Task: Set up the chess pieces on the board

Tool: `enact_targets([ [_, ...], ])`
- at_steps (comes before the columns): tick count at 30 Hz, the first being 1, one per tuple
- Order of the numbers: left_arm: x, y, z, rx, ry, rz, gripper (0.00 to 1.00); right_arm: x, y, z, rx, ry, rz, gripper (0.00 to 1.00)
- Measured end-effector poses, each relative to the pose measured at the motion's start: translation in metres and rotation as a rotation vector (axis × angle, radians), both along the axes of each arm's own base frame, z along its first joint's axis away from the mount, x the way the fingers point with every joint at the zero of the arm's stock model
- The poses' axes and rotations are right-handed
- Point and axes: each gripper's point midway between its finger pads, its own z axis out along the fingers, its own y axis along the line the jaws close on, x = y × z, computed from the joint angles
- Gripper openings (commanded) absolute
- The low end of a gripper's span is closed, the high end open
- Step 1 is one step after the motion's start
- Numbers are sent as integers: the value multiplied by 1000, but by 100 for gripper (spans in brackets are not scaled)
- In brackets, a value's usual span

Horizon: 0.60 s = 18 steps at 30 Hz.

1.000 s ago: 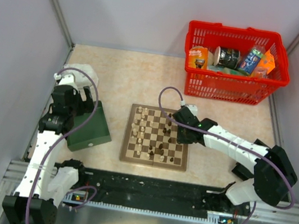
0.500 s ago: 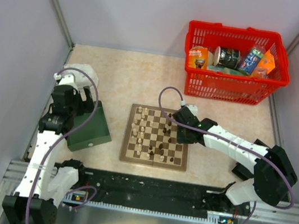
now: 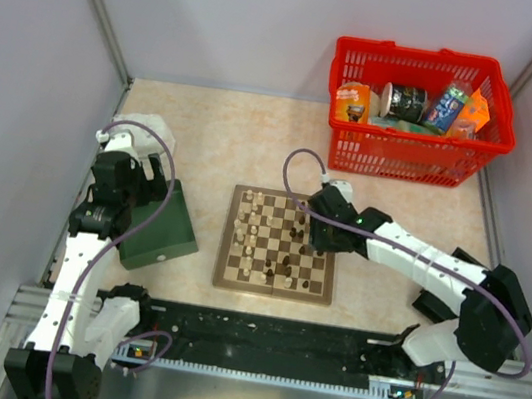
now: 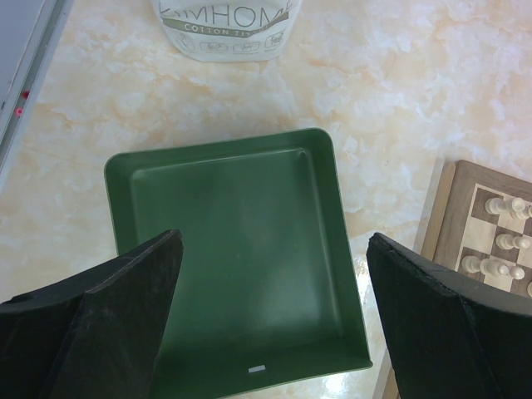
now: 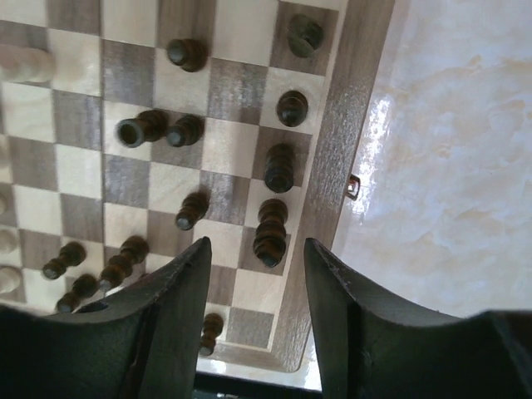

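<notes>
My right gripper [image 5: 258, 246] is partly open and holds nothing. A dark brown chess piece [image 5: 270, 226] stands just ahead of my fingertips, on the square wooden checkered board [image 5: 320, 208]. My left gripper [image 4: 274, 241] hangs wide open over a dark green box [image 4: 216, 208].

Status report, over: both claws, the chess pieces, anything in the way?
Left claw open, above green box. Right claw open, straddling one dark piece upright on board edge square, not touching. Other dark pieces close beside; nothing else in the way.
</notes>
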Motion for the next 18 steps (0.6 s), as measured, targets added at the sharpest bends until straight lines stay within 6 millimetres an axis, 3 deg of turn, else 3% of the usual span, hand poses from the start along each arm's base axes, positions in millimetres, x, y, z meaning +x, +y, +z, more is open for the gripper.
enact_targets([
  [7, 0, 0, 0, 0, 0, 0, 98, 1, 37, 49, 47, -112, 90, 51],
  [10, 0, 0, 0, 0, 0, 0, 98, -4, 52, 60, 64, -131, 132, 50],
  [13, 0, 0, 0, 0, 0, 0, 98, -7, 63, 56, 62, -121, 166, 49],
  [18, 0, 0, 0, 0, 0, 0, 98, -14, 72, 28, 17, -53, 198, 46],
])
